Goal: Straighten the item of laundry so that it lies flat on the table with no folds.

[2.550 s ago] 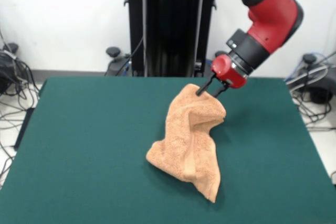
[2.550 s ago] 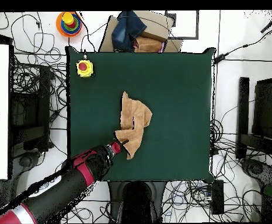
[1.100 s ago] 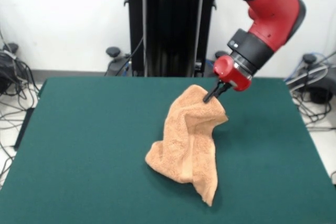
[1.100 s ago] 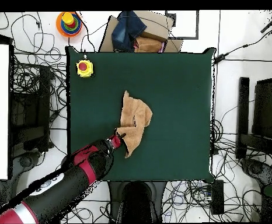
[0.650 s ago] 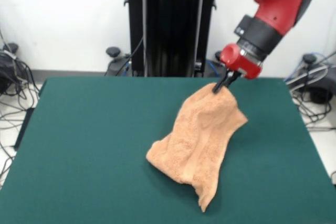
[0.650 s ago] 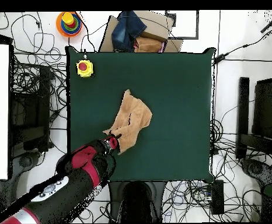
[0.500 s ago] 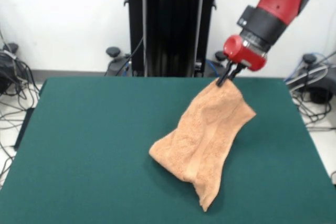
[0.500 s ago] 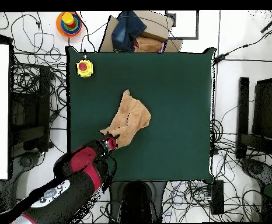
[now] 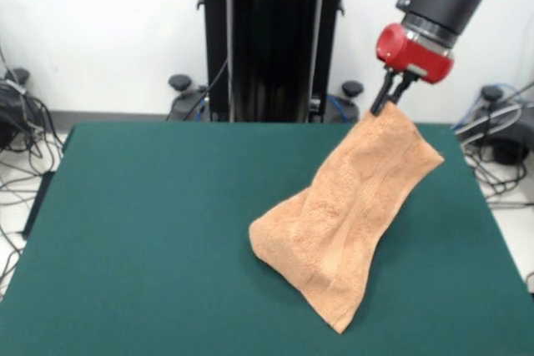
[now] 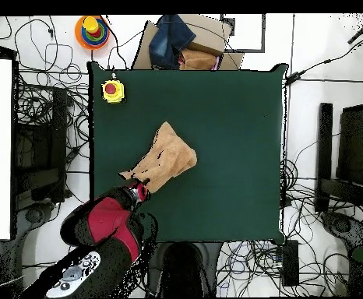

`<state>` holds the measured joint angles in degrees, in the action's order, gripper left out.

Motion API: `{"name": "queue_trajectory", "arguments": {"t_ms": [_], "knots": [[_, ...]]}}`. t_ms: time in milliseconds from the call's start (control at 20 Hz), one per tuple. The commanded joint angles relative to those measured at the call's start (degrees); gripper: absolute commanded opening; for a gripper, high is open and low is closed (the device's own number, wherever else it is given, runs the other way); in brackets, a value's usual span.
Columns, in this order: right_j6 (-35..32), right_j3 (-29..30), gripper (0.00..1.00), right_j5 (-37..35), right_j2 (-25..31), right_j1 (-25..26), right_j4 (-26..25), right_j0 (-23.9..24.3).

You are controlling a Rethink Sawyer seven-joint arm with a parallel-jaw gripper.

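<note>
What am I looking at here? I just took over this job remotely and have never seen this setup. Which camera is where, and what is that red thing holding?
The red thing is a robot arm, and its gripper is pinching one corner of an orange-tan towel. That corner is lifted, while the towel's other end rests on the green table, so the cloth slopes and is not flat. One picture is taken from across the table, facing the robot. The other looks straight down, with the arm entering from the bottom. There you also see a yellow box with a red button at a table corner.
</note>
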<state>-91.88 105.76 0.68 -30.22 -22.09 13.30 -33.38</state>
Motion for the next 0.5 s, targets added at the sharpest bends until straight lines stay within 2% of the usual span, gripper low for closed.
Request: {"name": "queue_trajectory", "arguments": {"t_ms": [50,500], "knots": [[-8.8,3.5,0.0,-1.5,11.4,-2.9,-3.4,3.4],[-9.0,4.2,0.0,-1.2,15.6,-4.9,-5.9,6.9]]}}
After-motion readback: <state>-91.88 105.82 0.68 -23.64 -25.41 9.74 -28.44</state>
